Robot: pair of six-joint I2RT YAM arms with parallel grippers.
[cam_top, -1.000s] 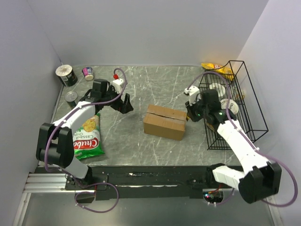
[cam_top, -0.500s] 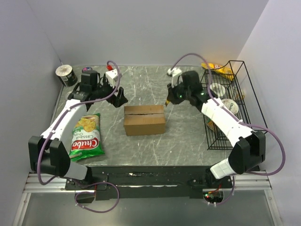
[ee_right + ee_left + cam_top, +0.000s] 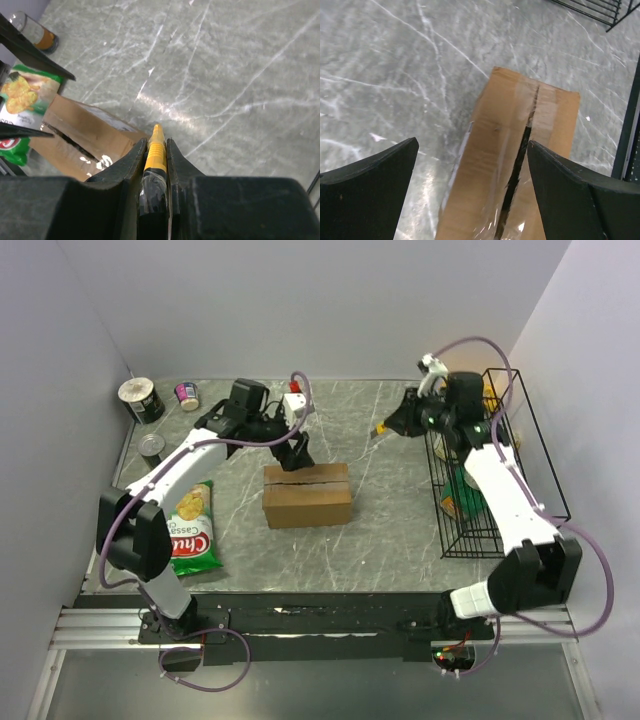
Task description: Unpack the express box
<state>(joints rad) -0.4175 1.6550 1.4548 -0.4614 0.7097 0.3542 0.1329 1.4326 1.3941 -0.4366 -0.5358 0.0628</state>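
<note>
Hands: your left hand point(image 3: 472, 145) spread wide over the far edge of the express box point(image 3: 307, 497), which sits at the middle of the counter point(image 3: 380, 540) with its taped seam point(image 3: 519, 150) split open; your right hand point(image 3: 156, 144) pinching a yellow-tipped tool point(image 3: 156, 155), held above the counter between box and wire basket point(image 3: 500, 370).

Grey, white-veined marble tabletop point(image 3: 390, 530). A brown express box point(image 3: 307, 497) lies at centre. On the left are a green chips bag point(image 3: 190, 532), a can point(image 3: 150, 447), a round tin point(image 3: 141, 400) and a small cup point(image 3: 187, 395). A black wire basket point(image 3: 470, 540) stands on the right.
</note>
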